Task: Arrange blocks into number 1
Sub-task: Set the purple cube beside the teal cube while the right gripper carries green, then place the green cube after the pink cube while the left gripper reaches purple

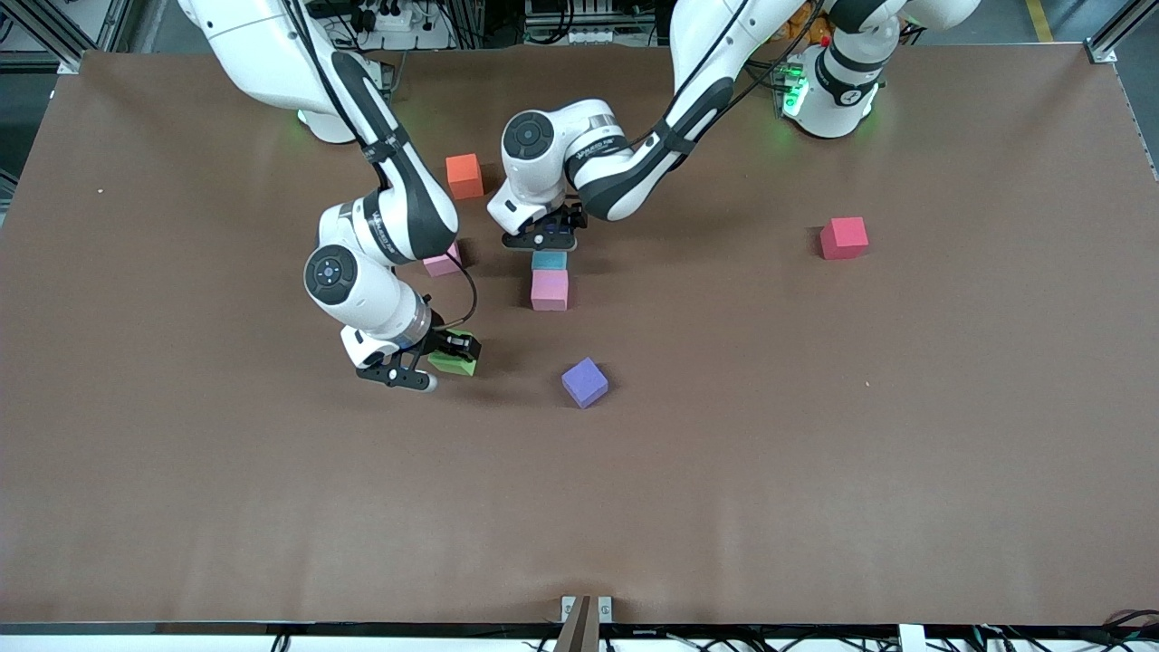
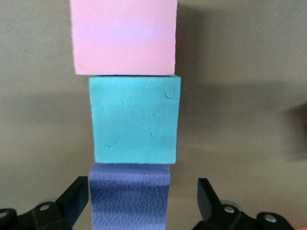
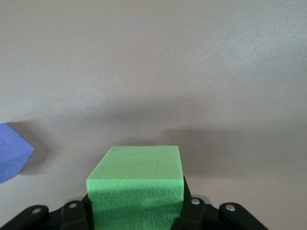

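The right gripper (image 1: 433,362) clamps the green block (image 1: 455,354) by two opposite faces. The foam-like cube looks light and slightly soft, so flat side faces seem the best hold. At about two o'clock from it, the left gripper (image 1: 543,237), jaws wide and empty, hovers over a column of purple (image 2: 129,196), blue block (image 1: 549,261) and pink block (image 1: 550,290). Another purple block (image 1: 585,382) lies loose nearby.

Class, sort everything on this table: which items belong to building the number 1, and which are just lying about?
Belong:
green block
teal block
pink block
purple block
blue-purple block
second pink block
orange block
red block

Lying about:
nothing seen
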You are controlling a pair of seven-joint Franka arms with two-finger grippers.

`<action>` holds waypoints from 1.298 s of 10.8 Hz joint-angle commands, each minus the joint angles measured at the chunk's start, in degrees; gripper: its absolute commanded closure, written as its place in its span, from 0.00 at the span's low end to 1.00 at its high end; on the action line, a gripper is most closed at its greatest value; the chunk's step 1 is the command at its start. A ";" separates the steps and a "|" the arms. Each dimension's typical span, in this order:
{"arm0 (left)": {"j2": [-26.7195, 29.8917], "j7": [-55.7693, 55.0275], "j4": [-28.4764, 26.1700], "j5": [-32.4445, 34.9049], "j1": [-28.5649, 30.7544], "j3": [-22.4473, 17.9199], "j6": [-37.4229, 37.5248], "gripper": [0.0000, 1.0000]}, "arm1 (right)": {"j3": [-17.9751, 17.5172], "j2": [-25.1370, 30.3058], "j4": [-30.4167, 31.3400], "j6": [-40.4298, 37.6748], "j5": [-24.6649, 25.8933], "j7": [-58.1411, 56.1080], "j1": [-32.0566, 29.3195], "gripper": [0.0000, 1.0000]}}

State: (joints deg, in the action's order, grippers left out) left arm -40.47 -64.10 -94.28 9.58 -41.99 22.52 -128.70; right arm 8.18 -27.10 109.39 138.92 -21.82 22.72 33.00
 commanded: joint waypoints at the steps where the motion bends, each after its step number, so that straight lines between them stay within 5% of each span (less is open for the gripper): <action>1: 4.77 -1.21 -0.55 1.49 0.33 -0.19 4.41 0.00 | -0.09 2.93 2.75 -0.22 -0.86 -1.10 -0.13 0.42; 6: 7.95 -1.21 -0.20 1.40 9.71 -0.28 7.32 0.00 | -0.18 2.41 1.80 -0.84 -0.60 -1.19 0.13 0.42; 10: 2.69 -1.73 8.49 1.05 16.50 -0.98 7.24 0.00 | -0.09 -1.19 -5.23 -5.93 5.72 -0.49 4.34 0.41; 14: -1.00 -4.01 12.71 0.70 16.25 -5.56 6.36 0.00 | -0.09 -4.53 -8.57 -6.03 5.65 4.68 9.00 0.41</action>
State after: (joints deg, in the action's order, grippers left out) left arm -39.02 -65.51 -84.90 9.58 -24.86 17.11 -122.42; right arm 7.82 -29.24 104.10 133.69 -17.35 24.01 40.29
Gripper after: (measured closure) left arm 0.000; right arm 0.388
